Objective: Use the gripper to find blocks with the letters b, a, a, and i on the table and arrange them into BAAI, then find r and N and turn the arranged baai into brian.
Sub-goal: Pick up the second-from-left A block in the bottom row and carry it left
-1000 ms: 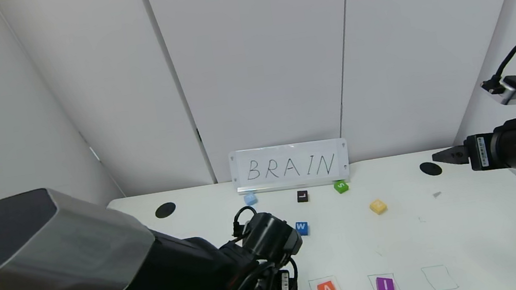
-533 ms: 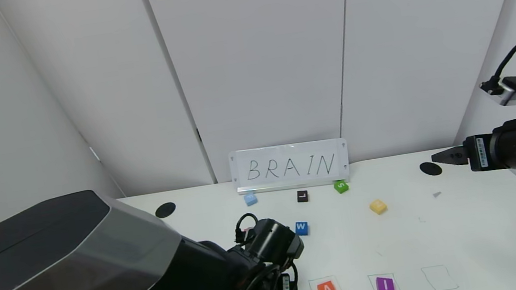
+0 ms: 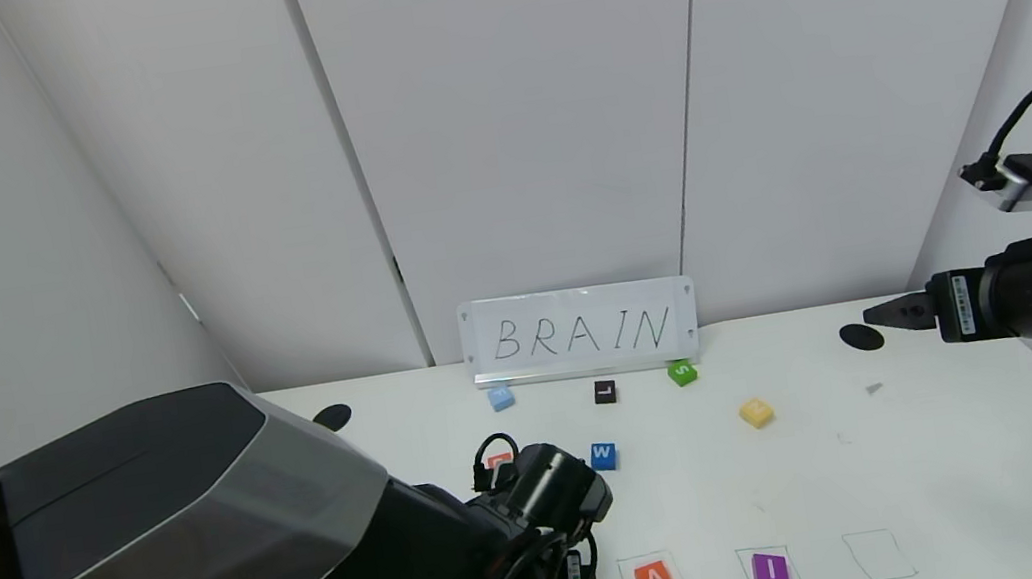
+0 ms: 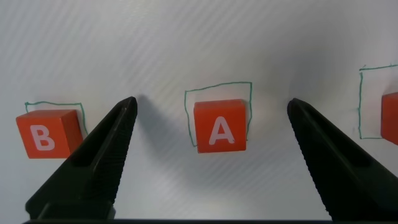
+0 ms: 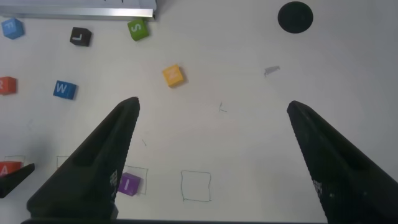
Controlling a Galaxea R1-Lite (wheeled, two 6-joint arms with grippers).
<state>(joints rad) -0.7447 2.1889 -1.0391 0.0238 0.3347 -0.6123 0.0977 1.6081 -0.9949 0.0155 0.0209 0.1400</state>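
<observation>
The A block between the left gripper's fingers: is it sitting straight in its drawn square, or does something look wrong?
Slightly off. The A block sits low in its green outline, overlapping one edge, though not rotated. The open left gripper straddles it without touching.

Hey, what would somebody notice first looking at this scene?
The big left arm fills the near left of the head view, its open left gripper poised over an orange A block sitting in a pen-drawn square beside the orange B block. Behind, a handwritten BRAIN sign stands at the far edge of the table.
</observation>
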